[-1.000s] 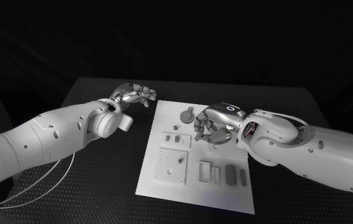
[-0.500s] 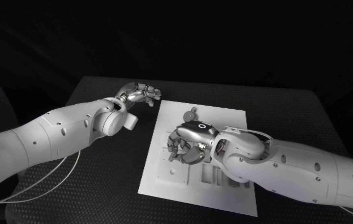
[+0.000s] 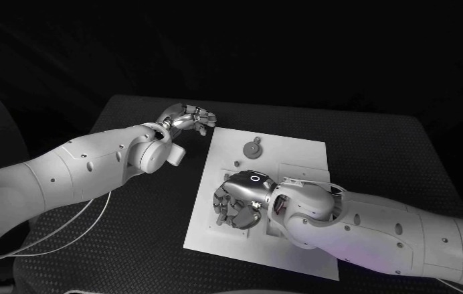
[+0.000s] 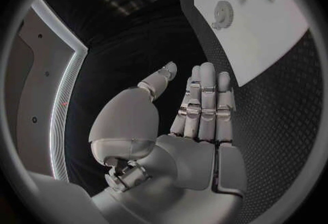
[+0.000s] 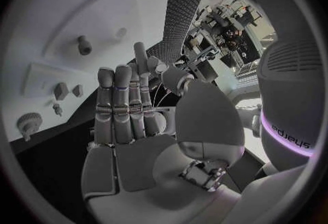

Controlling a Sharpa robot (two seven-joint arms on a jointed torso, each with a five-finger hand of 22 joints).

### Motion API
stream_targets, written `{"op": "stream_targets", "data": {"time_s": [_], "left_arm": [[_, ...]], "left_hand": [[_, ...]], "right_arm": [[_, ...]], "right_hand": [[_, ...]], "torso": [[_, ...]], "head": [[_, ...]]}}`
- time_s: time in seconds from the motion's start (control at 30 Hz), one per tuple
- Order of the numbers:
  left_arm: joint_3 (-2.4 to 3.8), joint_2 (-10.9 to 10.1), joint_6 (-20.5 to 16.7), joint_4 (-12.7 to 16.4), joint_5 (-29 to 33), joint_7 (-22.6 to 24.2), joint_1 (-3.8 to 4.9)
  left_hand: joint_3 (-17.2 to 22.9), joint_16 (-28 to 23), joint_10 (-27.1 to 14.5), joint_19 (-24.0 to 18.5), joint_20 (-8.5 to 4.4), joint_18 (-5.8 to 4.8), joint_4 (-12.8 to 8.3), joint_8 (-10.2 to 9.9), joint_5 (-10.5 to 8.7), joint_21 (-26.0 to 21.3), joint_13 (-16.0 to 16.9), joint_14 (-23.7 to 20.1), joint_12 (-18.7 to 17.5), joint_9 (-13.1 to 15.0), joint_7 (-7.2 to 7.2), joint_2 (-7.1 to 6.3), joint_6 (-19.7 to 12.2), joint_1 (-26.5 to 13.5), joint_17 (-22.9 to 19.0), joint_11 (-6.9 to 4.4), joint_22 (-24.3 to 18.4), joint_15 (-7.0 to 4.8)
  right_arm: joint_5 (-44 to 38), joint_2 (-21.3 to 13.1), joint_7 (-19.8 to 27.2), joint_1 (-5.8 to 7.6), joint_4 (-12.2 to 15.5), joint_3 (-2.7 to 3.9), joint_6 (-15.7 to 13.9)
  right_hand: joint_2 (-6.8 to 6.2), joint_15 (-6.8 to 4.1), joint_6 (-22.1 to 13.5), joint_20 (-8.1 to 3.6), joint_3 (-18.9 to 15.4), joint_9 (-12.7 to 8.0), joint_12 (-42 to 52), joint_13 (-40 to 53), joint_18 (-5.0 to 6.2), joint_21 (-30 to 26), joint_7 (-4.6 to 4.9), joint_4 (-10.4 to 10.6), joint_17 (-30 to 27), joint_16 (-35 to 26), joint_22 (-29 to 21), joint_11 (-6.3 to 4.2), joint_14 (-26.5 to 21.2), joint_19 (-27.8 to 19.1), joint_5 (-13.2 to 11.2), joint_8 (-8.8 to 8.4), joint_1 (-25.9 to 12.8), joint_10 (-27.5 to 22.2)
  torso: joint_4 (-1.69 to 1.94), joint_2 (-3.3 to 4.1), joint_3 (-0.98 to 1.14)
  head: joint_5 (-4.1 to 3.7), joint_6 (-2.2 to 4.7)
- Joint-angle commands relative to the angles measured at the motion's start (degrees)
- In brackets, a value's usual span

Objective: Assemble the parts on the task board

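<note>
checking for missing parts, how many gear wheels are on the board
1: the gear wheel lies on the task board at its far end, beyond the right robot hand. That hand covers the board's middle, so others may be hidden.

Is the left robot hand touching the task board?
Apart. In the left wrist view the left robot hand is open over black table, with a gap to the task board.

White task board (image 3: 290,157) on black table (image 3: 386,147) with diamond-textured mat; grey gear part (image 3: 253,150); silver hands, left hand (image 3: 191,119) and right hand (image 3: 237,203), on white arms.
</note>
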Motion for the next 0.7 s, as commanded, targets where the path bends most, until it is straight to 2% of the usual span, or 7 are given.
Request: {"op": "stream_targets", "data": {"time_s": [0.03,0.33,0.7], "left_arm": [[0.03,0.08,0.73,0.17,0.32,0.47,0.05],[0.03,0.0,0.78,0.15,0.32,0.43,0.04],[0.03,-0.1,0.81,0.16,0.32,0.43,0.04]], "left_hand": [[0.0,-0.28,-0.23,0.43,-1.08,0.21,0.29,0.37,-0.19,-0.4,0.06,0.19,0.11,-0.06,-0.1,-0.44,-0.43,0.03,0.08,-0.01,0.06,0.06],[0.0,-0.3,-0.24,0.43,-1.07,0.21,0.31,0.39,-0.19,-0.42,0.06,0.18,0.12,-0.07,-0.1,-0.44,-0.46,0.02,0.1,0.0,0.08,0.07],[-0.02,-0.32,-0.26,0.43,-1.06,0.2,0.34,0.41,-0.19,-0.46,0.06,0.18,0.12,-0.08,-0.08,-0.43,-0.49,0.0,0.13,0.01,0.1,0.08]], "right_arm": [[-3.3,0.16,-0.02,-0.18,-0.49,-0.1,1.66],[-5.44,0.34,-0.9,-0.38,-1.25,-0.43,2.38],[-6.1,-0.18,-1.36,-0.38,-1.39,-0.45,1.73]], "right_hand": [[0.89,-0.3,0.05,-0.38,0.03,0.08,0.07,3.46,1.82,0.16,0.08,-0.3,0.08,0.04,0.04,0.01,0.16,0.12,0.12,0.19,0.4,0.15],[0.85,-0.31,0.1,-0.39,0.07,0.19,0.08,3.57,1.82,0.21,0.06,-0.49,0.15,0.03,0.07,-0.01,0.22,0.15,0.12,0.21,0.39,0.21],[0.86,-0.32,0.13,-0.39,0.13,0.27,0.07,3.65,1.82,0.24,0.05,-0.58,0.2,0.01,0.08,-0.02,0.27,0.19,0.12,0.21,0.36,0.24]], "torso": [[-0.02,0.01,0.03],[-0.02,-0.01,0.06],[-0.07,0.01,0.05]], "head": [[0.12,-0.15],[0.28,-0.39],[0.22,-0.33]]}}
